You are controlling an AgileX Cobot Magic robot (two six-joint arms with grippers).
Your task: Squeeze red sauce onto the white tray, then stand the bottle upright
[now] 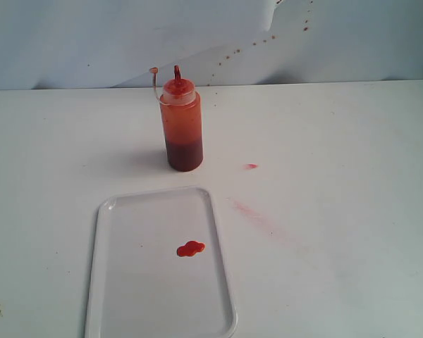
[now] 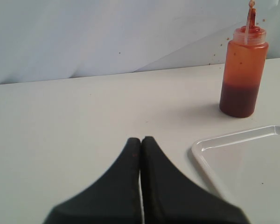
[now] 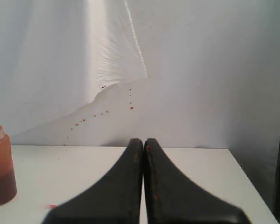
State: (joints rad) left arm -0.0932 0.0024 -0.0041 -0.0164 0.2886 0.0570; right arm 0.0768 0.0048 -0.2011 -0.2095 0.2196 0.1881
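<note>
White matte tabletop (image 1: 338,232) over most of the exterior view, with a pale blue-grey wrinkled backdrop sheet (image 1: 92,35) along the top, dotted with small dark-red specks at the upper right.

Upper centre of the frame: small translucent orange-red plastic squeeze bottle (image 1: 181,127), upright on its base, pointed red nozzle up. Tiny cap (image 1: 154,70) hanging off on its thin tether, so nozzle uncapped. Dark red sauce only in the lower part of the bottle.

Lower left of the frame: flat rectangular glossy white plastic tray (image 1: 99,282) with rounded corners and a low rim, near the bottle but not touching it. On the tray, right of its middle: small glossy bright-red blob of sauce (image 1: 190,248).

Right of the bottle, on the bare table: one small red drop (image 1: 251,166) and, lower down, a faint pinkish smear (image 1: 250,210), both outside the tray.

Neither arm visible in the exterior view. Left gripper (image 2: 141,139): black fingers pressed together with nothing between, well apart from the bottle. Right gripper (image 3: 143,140): the same, tips closed on nothing, the bottle only at the edge of its view.

Judged from this layout: sauce on the tray, bottle standing, so task probably complete.

Possible trouble from here:
- Knocking over the light, mostly empty bottle with a careless arm sweep.
- Leaking through the open nozzle if tipped.
- Dragging a finger through the blob, or pushing the tray rim and spreading sauce onto the table.
</note>
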